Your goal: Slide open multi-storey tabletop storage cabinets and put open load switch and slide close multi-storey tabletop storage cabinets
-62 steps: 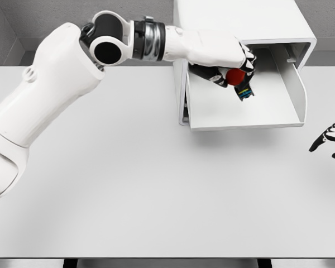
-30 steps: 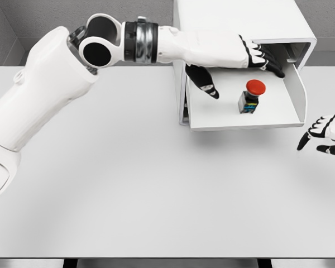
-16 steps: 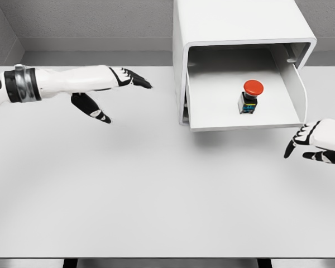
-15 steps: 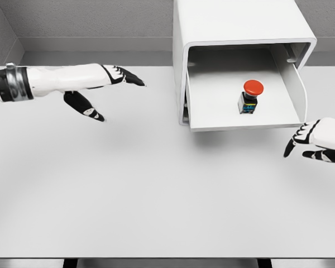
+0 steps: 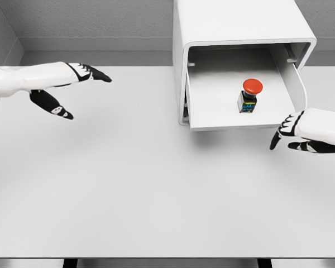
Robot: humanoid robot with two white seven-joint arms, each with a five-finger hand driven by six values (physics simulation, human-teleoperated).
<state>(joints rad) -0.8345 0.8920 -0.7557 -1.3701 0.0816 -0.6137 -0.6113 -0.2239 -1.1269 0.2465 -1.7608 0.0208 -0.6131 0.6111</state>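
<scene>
The load switch (image 5: pixel 249 96) stands upright in the pulled-out drawer (image 5: pixel 212 114) of the cabinet (image 5: pixel 234 22), right of the drawer's middle, long axis vertical, red button on top; so you've got opening and placing done, and only sliding it closed is left; your right hand (image 5: pixel 304 129) hovers just beside the drawer's near right corner, fingers loosely apart, holding nothing; your left hand (image 5: pixel 61 84) is well off over the worktop (image 5: pixel 128 184), fingers spread and empty
</scene>
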